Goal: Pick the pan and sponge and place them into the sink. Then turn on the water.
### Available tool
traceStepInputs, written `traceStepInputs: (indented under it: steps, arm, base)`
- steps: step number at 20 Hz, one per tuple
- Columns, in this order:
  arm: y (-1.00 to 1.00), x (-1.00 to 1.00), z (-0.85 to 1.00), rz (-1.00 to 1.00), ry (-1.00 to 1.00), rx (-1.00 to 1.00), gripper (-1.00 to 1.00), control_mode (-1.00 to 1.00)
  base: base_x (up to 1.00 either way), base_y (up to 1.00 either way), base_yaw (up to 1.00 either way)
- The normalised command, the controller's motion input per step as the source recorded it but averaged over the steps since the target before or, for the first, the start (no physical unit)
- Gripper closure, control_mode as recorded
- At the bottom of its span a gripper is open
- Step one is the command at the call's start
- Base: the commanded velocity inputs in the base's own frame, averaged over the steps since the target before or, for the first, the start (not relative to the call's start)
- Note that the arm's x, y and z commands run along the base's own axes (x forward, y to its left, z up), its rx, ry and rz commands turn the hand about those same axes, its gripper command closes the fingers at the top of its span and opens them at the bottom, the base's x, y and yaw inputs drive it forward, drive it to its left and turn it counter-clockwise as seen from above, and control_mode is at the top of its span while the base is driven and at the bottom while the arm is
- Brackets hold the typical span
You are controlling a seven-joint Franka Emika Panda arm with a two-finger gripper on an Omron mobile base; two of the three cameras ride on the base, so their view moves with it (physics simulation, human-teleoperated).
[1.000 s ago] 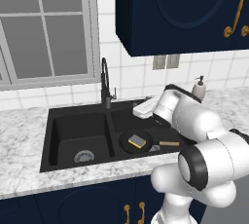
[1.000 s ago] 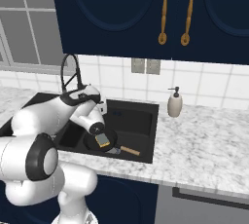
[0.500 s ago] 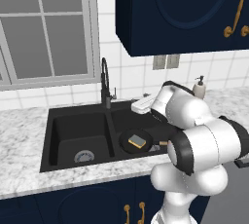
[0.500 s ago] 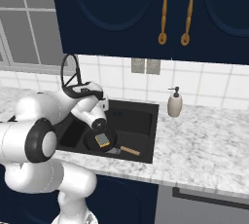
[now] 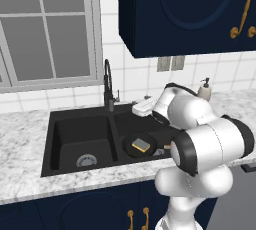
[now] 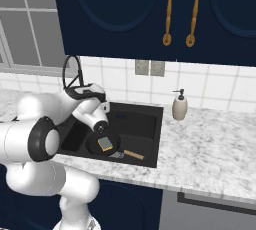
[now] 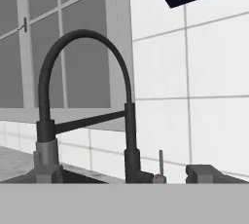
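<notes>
The round black frying pan (image 5: 139,145) with its straight light-brown wooden handle (image 6: 133,154) lies flat on the floor of the right basin of the large matte black double-basin sink (image 5: 80,134), its dark shallow bowl toward the front of that basin and the handle reaching toward the sink's right rim. Inside the pan rests the small rectangular yellow sponge (image 5: 141,146), soft-edged, with a darker scouring face partly visible on one side; from the right base view the same sponge (image 6: 105,144) sits in the middle of the pan (image 6: 103,145). The left basin of the sink holds a round silver drain (image 5: 86,160). At the back rim of the sink, on the divider between the basins, stands the tall dark gooseneck faucet (image 5: 108,84), a smooth matte tube bent in a high arch; the hand view shows the faucet (image 7: 82,101) close up, with a thin upright metal lever (image 7: 160,162) beside its base. Speckled grey-white marble counter (image 6: 210,149) surrounds the sink, and a beige soap-dispenser bottle (image 6: 179,107) stands on it to the right of the sink. The white gripper (image 5: 141,108) hangs above the right basin near the faucet, jaws spread wide and holding nothing.
</notes>
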Motion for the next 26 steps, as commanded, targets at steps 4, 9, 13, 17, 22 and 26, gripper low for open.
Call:
traceStepInputs:
  steps: [4, 9, 13, 17, 22, 26]
  arm:
    - [0.24, 0.15, 0.0, 0.02, 0.0, 0.0, -1.0, -1.0]
    - [0.03, 0.39, 0.0, 0.0, 0.0, 0.0, -1.0, -1.0]
    - [0.0, 0.2, 0.0, 0.0, 0.0, 0.0, -1.0, -1.0]
    - [0.0, 0.18, -0.04, 0.0, 0.0, 0.0, -1.0, -1.0]
    - [0.0, 0.18, -0.02, 0.0, 0.0, 0.0, -1.0, -1.0]
    - [0.0, 0.14, -0.12, 0.0, 0.0, 0.0, -1.0, -1.0]
  base:
    - [0.0, 0.0, 0.0]
    - [0.0, 0.0, 0.0]
    - [0.0, 0.0, 0.0]
    - [0.0, 0.0, 0.0]
    - [0.0, 0.0, 0.0]
    - [0.0, 0.0, 0.0]
